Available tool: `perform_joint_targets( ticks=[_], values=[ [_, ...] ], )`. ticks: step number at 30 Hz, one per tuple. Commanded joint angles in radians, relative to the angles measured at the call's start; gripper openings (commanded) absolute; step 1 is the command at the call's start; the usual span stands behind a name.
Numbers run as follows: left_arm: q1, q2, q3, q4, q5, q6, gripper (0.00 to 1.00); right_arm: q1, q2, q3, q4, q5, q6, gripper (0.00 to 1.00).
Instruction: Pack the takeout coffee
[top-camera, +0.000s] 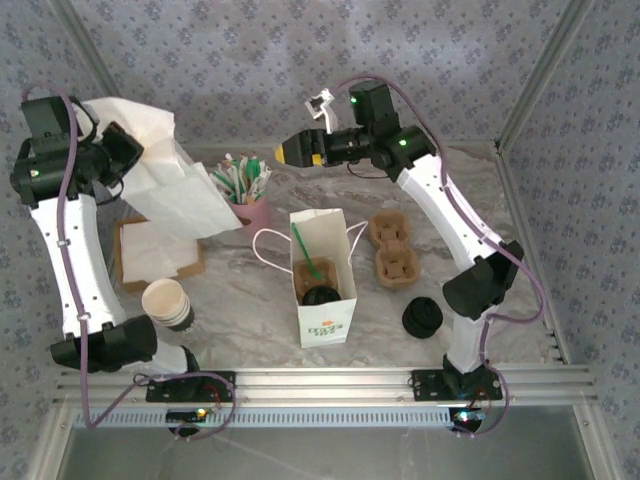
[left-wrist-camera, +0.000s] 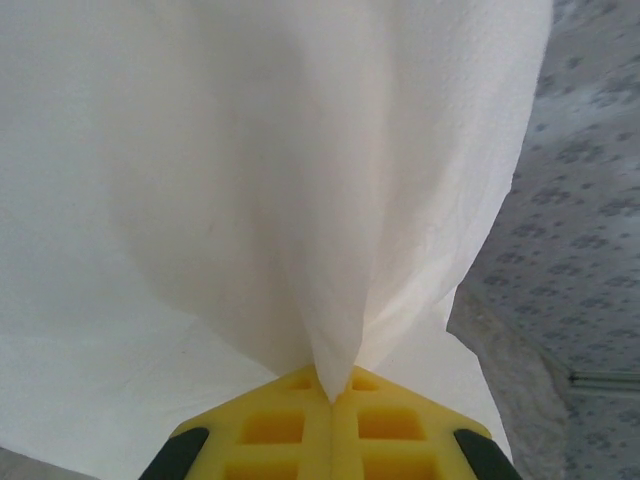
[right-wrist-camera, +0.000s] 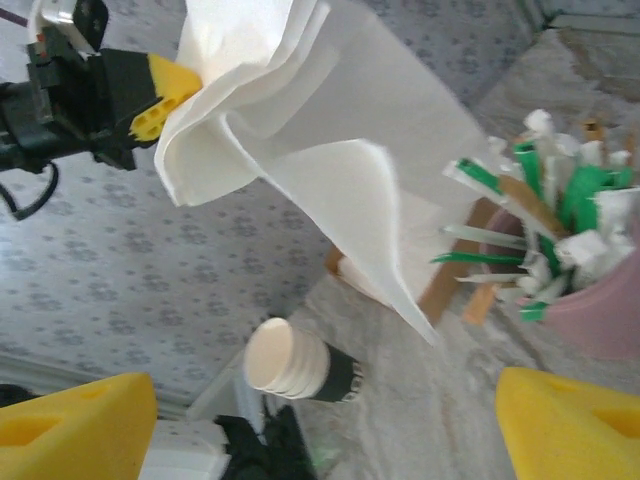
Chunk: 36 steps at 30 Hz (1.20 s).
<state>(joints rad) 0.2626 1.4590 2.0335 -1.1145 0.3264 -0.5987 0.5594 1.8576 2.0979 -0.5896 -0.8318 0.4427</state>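
The left gripper (top-camera: 128, 150) was clamped on a white napkin (top-camera: 175, 185), held up at the far left. The right gripper (top-camera: 290, 150) hung wide and empty above the far middle of the table (top-camera: 250, 300). The coffee (top-camera: 320, 294) sat inside the bag (top-camera: 328, 328) at the centre, beside a green straw (top-camera: 303, 250).

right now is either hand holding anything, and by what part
The left hand pinches a white napkin at a bunched fold; the right hand, open, holds nothing.

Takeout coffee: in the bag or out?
In. The takeout coffee, black lid up, sits inside the open, upright white bag, seen from above.
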Motion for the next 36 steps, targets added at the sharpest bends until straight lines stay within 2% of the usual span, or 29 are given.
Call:
perform_joint_targets(
  ticks=[1,8,18,23,30,36],
  values=[
    [-0.017,0.035,0.115,0.012,0.062,-0.082,0.0,0.048,-0.064,-0.04,0.143,-0.101,0.119,0.9],
    [-0.056,0.158,0.383,-0.031,0.092,-0.176,0.0,0.184,-0.081,-0.034,0.182,-0.093,0.169,0.92],
    [-0.06,0.203,0.583,-0.027,0.226,-0.306,0.0,0.373,-0.001,0.063,0.17,-0.013,0.179,0.92],
    [-0.033,0.167,0.594,-0.033,0.305,-0.341,0.0,0.42,0.038,0.079,0.196,0.107,0.217,0.92],
    [0.055,0.103,0.581,-0.042,0.455,-0.394,0.0,0.418,0.065,0.015,0.273,0.303,0.228,0.92],
    [0.072,0.026,0.476,0.061,0.582,-0.504,0.0,0.397,0.055,-0.065,0.396,0.373,0.226,0.94]
  ],
)
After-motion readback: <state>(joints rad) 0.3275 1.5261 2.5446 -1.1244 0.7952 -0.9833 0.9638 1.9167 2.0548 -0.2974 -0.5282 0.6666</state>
